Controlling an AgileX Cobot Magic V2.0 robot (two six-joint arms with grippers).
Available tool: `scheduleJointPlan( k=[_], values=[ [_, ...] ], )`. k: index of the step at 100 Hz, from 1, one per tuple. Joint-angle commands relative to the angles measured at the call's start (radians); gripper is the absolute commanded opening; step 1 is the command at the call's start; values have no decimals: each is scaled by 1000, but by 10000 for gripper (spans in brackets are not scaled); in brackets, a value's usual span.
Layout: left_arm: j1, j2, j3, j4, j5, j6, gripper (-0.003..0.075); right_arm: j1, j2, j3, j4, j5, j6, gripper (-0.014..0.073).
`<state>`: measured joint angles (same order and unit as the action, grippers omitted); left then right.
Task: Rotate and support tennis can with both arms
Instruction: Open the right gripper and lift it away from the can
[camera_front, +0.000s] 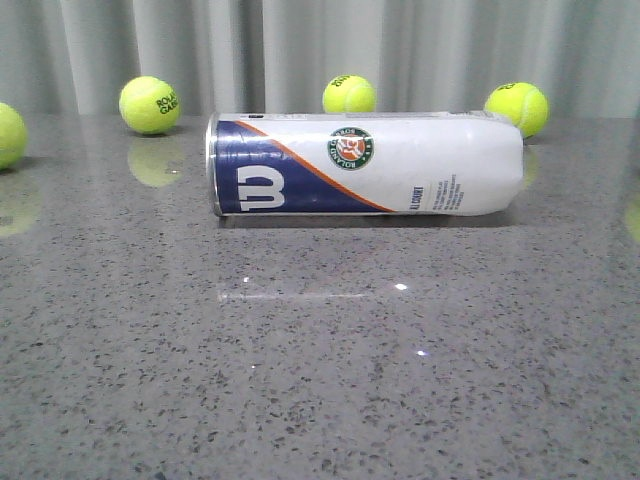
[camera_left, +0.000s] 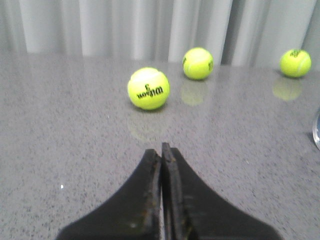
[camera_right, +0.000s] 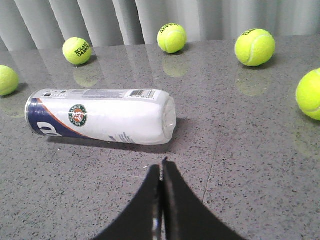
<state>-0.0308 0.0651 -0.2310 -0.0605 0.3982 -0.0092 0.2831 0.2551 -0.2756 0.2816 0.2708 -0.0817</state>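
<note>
Looking at your front view, the tennis can (camera_front: 365, 164) is lying flat on its side on the grey speckled tabletop (camera_front: 320, 380), long axis running left to right, metal rim at the left end and the navy part of the label with the white W right next to it. The Roland Garros badge faces the camera (it reads upside down from here). You've got tennis balls scattered behind it: one (camera_front: 149, 104) back left, one (camera_front: 349, 94) right behind the can's middle, one (camera_front: 517, 108) near its right end, and one (camera_front: 8, 134) at the far left edge.

Your left tool (camera_left: 161, 150) has its fingers pressed together with nothing between them, low over bare tabletop, with a Wilson ball (camera_left: 148, 88) ahead of it. Your right tool (camera_right: 161, 167) is closed up and empty too, held well back from the can's plain end, not touching it.
</note>
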Motion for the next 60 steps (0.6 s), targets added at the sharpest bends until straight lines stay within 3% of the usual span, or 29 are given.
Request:
scheduleJointPlan(
  k=[1,22,41,48,60],
  values=[
    [1,110,-118,-12,56,-8,-21,-8,8,-26,9,-68,-10,-55],
    [1,378,-305,-12,257,0,-21,-8,8,-26,9,-66,-10,-55],
    [1,567,-401,-19,285,16,16,-8,8,-26,9,-66,-10,-55],
    [1,623,-427,-46,285,62,123,-8,8,-26,9,-66,-10,-55],
    [1,710,-473,-110,285,91,425,-8,8,-26,9,-66,-10,-55]
  ],
)
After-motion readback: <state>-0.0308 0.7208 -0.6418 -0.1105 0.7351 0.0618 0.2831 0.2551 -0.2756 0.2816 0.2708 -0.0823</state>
